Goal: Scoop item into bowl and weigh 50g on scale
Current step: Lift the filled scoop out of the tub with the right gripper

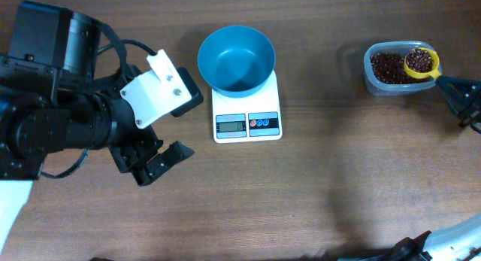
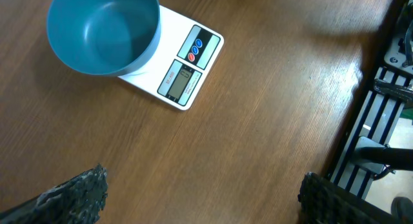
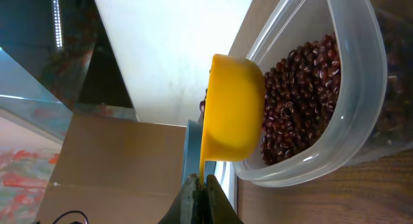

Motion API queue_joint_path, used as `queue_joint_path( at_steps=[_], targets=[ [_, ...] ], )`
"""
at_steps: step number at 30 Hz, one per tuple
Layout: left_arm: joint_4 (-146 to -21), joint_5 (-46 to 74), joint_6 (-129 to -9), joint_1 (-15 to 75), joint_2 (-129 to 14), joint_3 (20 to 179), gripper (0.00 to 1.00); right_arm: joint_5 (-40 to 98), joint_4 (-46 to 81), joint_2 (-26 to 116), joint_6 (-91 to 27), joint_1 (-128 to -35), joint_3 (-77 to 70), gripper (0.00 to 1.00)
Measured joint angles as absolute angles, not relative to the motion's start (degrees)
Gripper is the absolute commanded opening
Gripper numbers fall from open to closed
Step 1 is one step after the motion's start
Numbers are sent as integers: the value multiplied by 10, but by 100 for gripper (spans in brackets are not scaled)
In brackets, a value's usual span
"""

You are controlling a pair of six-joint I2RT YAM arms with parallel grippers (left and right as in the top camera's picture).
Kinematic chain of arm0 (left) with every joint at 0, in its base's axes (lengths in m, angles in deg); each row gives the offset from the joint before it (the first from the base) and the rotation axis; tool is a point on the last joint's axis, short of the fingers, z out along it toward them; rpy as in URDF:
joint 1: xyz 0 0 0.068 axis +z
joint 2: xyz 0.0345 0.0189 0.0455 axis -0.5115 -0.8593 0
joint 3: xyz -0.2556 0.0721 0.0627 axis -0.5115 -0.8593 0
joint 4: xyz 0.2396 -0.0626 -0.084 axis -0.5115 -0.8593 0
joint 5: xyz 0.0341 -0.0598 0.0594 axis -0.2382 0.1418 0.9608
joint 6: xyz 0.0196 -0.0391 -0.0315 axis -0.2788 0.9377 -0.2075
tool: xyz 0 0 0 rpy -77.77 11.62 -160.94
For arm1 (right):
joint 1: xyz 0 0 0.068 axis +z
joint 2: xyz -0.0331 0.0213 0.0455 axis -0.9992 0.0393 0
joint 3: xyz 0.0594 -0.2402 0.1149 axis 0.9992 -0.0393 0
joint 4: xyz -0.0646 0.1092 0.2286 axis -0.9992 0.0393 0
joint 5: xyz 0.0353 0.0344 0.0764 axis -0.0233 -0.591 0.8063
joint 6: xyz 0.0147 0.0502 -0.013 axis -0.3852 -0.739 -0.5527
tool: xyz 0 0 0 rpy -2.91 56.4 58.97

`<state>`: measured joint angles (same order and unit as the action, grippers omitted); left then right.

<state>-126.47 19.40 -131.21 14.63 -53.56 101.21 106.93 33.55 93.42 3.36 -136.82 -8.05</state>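
The blue bowl (image 1: 236,59) stands empty on the white scale (image 1: 246,118) at the table's middle back; both show in the left wrist view, bowl (image 2: 103,30) and scale (image 2: 187,69). The beans (image 1: 387,65) lie in a clear tub (image 1: 373,79) at the right back. My right gripper (image 1: 451,86) is shut on the handle of a yellow scoop (image 1: 421,63), which holds beans above the tub's right end. In the right wrist view the scoop (image 3: 232,117) is beside the beans (image 3: 297,95), the fingers (image 3: 203,185) pinching its handle. My left gripper (image 1: 161,165) is open and empty, left of the scale.
The table's front edge with a black metal frame (image 2: 381,108) shows in the left wrist view. A white part of the right arm (image 1: 451,242) lies at the front right corner.
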Motion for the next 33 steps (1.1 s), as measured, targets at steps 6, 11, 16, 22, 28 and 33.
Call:
queue_joint_path(
  at_steps=[6,11,16,22,28,33],
  targets=[
    [-1265,194,-1312,146,-536,1012,99,1073,343,934,43,-1368,-81,4],
    [-1265,194,-1312,146,-536,1012,99,1074,316,934,31,-1346,-83,4],
    [-1265,194,-1312,146,-536,1012,99,1074,312,934,-29,-1345,-84,4],
    [-1265,194,-1312,146,-536,1012,99,1074,307,934,-74,-1345,-84,4],
    [-1265,194,-1312,146,-536,1012,99,1072,281,934,-91,-1345,-86,4],
    [-1265,194,-1312,146,-536,1012,99,987,276,935,-165,-1331,-87,4]
  ],
)
